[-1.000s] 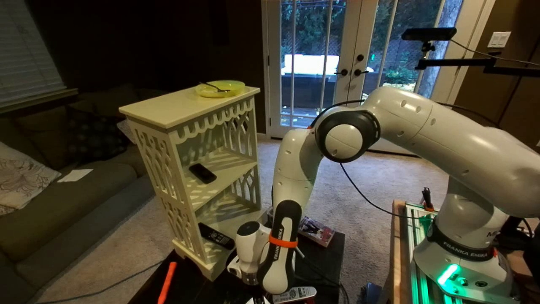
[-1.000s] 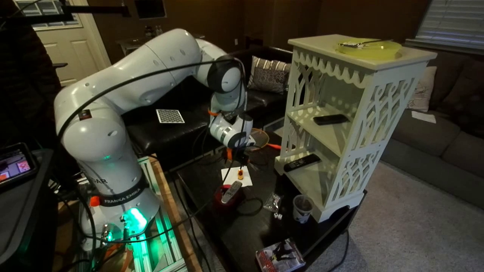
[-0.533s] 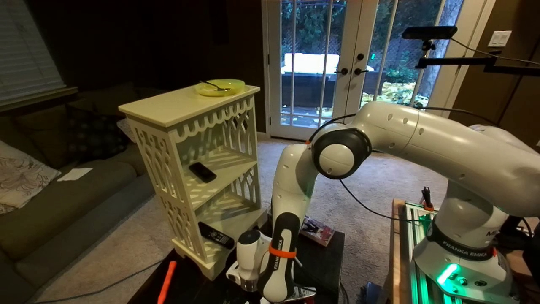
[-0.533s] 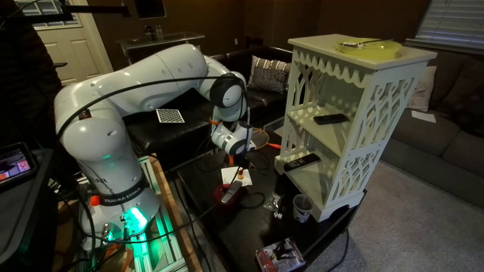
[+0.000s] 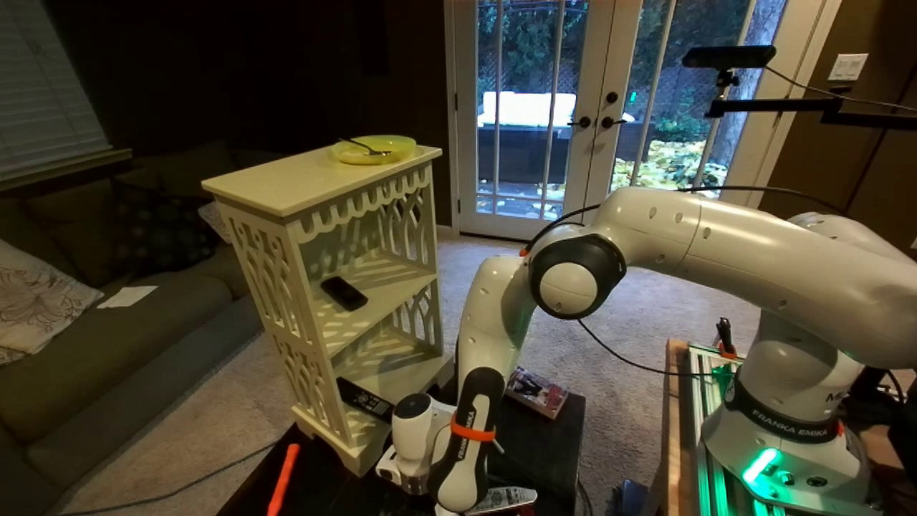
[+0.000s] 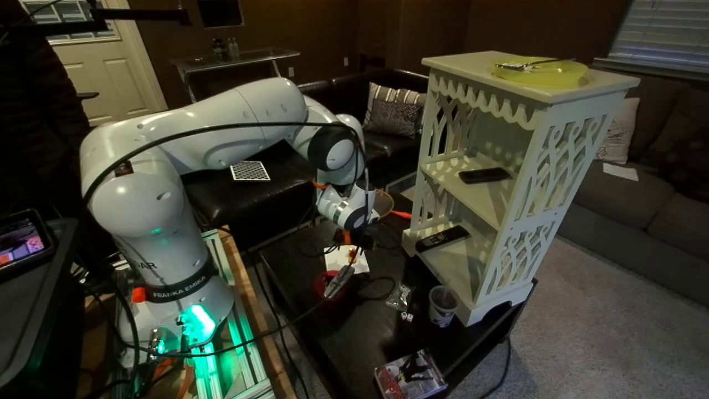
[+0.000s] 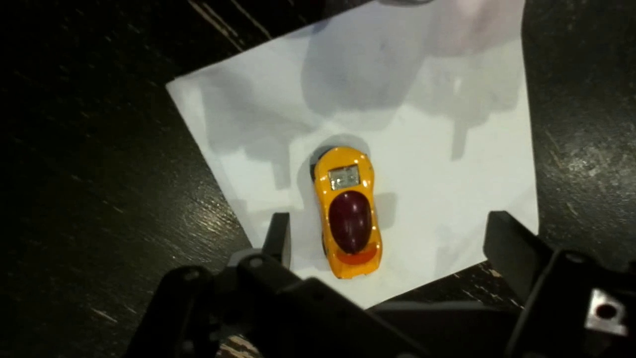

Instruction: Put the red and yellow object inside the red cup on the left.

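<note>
The red and yellow object is a small yellow toy car (image 7: 350, 214) with a dark red windshield and an orange-red tail strip. It lies on a white paper sheet (image 7: 447, 149) on the dark table. In the wrist view my gripper (image 7: 388, 231) is open, with a finger on either side of the car; the car is nearer the left finger and apart from both. In an exterior view the gripper (image 6: 354, 243) is just above the car (image 6: 353, 254), partly behind cables. A red round container (image 6: 321, 285), seemingly the red cup, stands beside the paper with a grey remote (image 6: 338, 281) across it.
A white shelf unit (image 6: 545, 210) with a black remote (image 6: 443, 238) and a phone stands on the table (image 6: 354, 332) beside the arm. A clear cup (image 6: 443, 307), a plastic bag (image 6: 400, 296), small dice and a book (image 6: 411, 376) lie nearby. Cables hang in front of the gripper.
The arm has come down, bringing the gripper lower over the paper and car. It has also shifted slightly toward the shelf. The objects on the table have not visibly moved.
</note>
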You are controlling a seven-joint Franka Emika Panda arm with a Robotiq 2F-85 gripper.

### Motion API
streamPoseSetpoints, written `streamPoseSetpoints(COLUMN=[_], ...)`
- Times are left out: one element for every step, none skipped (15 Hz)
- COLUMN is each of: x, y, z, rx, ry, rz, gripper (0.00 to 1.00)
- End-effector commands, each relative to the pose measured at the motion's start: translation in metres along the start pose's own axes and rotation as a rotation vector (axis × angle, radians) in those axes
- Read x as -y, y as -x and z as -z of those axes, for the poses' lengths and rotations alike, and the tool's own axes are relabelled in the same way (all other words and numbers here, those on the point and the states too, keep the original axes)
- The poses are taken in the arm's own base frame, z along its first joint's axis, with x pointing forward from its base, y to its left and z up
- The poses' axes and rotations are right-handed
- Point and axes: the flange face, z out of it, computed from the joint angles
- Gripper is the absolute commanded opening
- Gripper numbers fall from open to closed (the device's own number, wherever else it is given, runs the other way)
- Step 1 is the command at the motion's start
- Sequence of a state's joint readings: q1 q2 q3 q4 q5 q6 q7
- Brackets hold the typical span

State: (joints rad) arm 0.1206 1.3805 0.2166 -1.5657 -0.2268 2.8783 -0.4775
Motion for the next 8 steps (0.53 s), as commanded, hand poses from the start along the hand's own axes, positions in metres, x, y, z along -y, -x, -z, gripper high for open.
streamPoseSetpoints(x=[-0.001,-0.003,-0.007,-0.008,-0.010,-0.012,-0.014,-0.015], y=[-0.001,0.000,0.002,0.003,0.005,0.007,0.008,0.010], z=[-0.001,-0.004,-0.008,-0.011,-0.013,-0.016,-0.019,-0.023], rx=[0.000,0.003,0.013,0.011,0.016,0.020,0.021,0.026], ry=[0.000,0.007,0.024,0.021,0.023,0.026,0.028,0.030], rz=[-0.001,-0.009,-0.015,-0.016,-0.015,-0.015,-0.016,-0.019], gripper=[1.00,1.00,1.00,1.00,1.00,1.00,1.00,1.00])
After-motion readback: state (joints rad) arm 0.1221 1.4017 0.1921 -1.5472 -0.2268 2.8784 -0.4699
